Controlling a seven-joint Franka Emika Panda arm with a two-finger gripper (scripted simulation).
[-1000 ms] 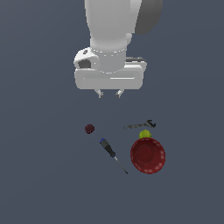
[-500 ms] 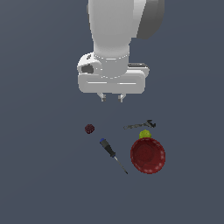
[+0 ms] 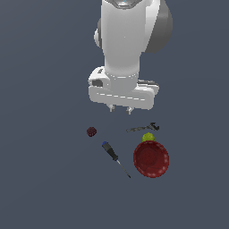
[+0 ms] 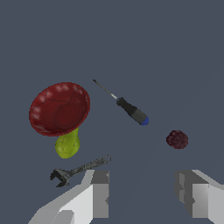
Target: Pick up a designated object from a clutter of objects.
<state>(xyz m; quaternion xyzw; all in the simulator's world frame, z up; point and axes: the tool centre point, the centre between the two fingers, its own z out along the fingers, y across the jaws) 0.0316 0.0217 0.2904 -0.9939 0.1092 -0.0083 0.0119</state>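
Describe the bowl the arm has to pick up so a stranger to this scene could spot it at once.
Start at the white gripper hanging open above the grey floor; the items lie scattered below it. The bowl is toward the exterior view's right, against a yellow-green pear. It is the largest item, round, dark red with a pale dotted rim, unlike the tiny dark red berry.

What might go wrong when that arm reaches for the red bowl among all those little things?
The pear sits tight against the red bowl, so a finger coming down on that side may knock it away or catch it too. The wrench lies close by and might get nudged. The gripper hangs open over bare floor, away from the bowl, so it must shift sideways first; a poor line-up could tip the bowl.
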